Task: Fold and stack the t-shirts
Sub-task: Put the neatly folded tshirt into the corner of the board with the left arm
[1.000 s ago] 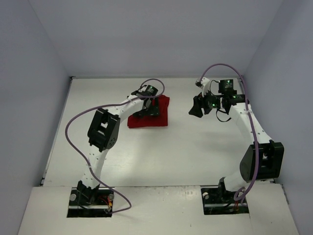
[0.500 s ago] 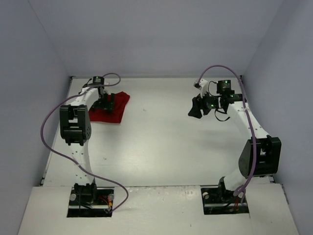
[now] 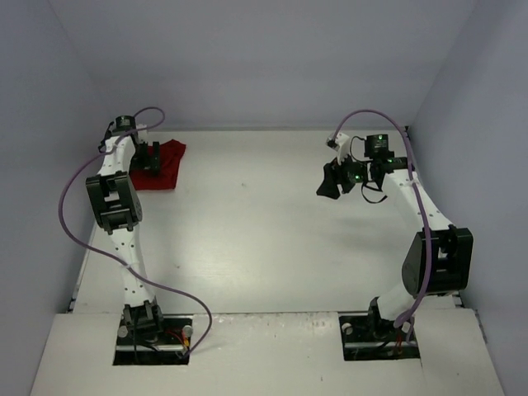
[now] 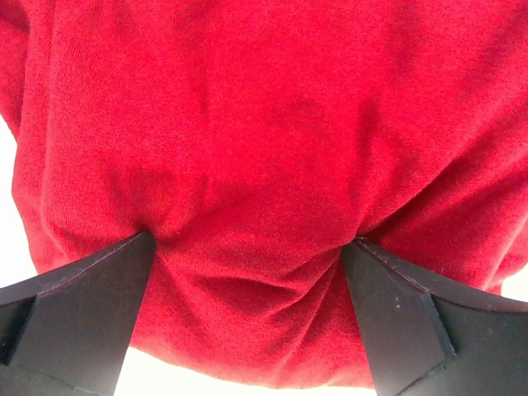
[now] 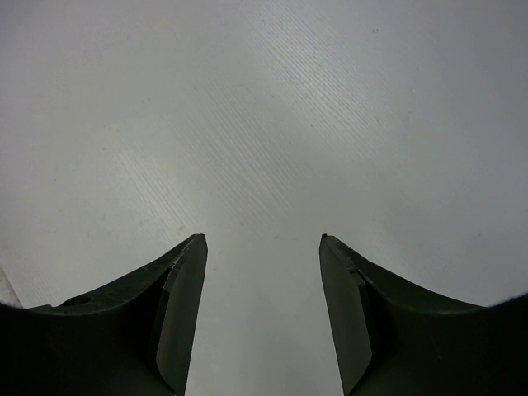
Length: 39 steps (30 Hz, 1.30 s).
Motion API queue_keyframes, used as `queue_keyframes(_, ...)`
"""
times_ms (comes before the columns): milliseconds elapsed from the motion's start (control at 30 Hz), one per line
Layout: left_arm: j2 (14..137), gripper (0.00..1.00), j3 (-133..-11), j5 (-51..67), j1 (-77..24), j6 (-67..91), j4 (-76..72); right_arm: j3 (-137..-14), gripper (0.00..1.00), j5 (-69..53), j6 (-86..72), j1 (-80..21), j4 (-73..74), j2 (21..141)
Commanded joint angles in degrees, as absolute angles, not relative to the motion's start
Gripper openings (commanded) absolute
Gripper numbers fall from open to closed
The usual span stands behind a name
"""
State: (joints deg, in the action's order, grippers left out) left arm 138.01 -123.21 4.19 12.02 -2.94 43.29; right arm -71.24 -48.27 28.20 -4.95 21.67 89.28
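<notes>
At the white worktop's (image 3: 264, 214) far-left corner, the left gripper (image 4: 249, 239), jaws apart, is pressing into the bunched dark red cloth t-shirt (image 3: 169, 161). The right gripper (image 5: 262, 238) is hanging parted. Risk: pinching several layers and dragging it off the edge.

- The left arm (image 3: 114, 202) reaches from its base at the near edge far out toward the far left corner. Its elbow block sits midway, and the wrist is bent over so the tool points down.
- The left jaws stand wide apart, and both black fingers (image 4: 78, 318) show at the lower corners of the wrist view.
- The right arm (image 3: 436, 257) rises from its base with the elbow out to the right, the forearm angling back inward.
- The right jaws face left and slightly down, held above the counter (image 5: 264, 124). They are parted, their dark fingers (image 5: 169, 318) well apart.
</notes>
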Motion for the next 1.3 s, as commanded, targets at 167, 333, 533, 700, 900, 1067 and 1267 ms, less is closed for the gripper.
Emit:
queue_keyframes(167, 137.63, 0.97, -130.25, 7.60, 10.30, -2.69, 45.23, -73.91, 0.55, -48.73, 27.32, -5.80, 20.39, 89.10)
queue_keyframes(333, 126.33, 0.97, -131.70, 8.58, 9.13, -5.47, 45.46, -78.54, 0.59, -45.59, 25.83, -5.75, 20.39, 87.81)
queue_keyframes(533, 108.62, 0.97, -126.28, 15.88, 8.67, -5.72, 47.55, -84.08, 0.72, -37.82, 20.87, -5.89, 20.01, 86.66)
queue_keyframes(700, 94.86, 0.97, -107.91, 21.08, 8.34, -1.81, 47.28, -80.92, 0.77, -24.78, 18.69, -5.79, 19.12, 85.83)
queue_keyframes(900, 81.52, 0.97, -79.85, 19.60, 6.32, -3.51, 40.92, -68.25, 0.78, -9.93, 14.13, -5.36, 12.37, 80.48)
queue_keyframes(1067, 69.53, 0.97, -63.73, 16.25, 4.08, -4.57, 33.06, -57.32, 0.87, -7.39, 12.57, -3.96, 5.61, 71.91)
queue_keyframes(1267, 60.09, 0.97, -52.42, 12.59, 2.72, -3.00, 26.37, -48.31, 0.99, -7.28, 14.34, -3.51, 3.81, 63.68)
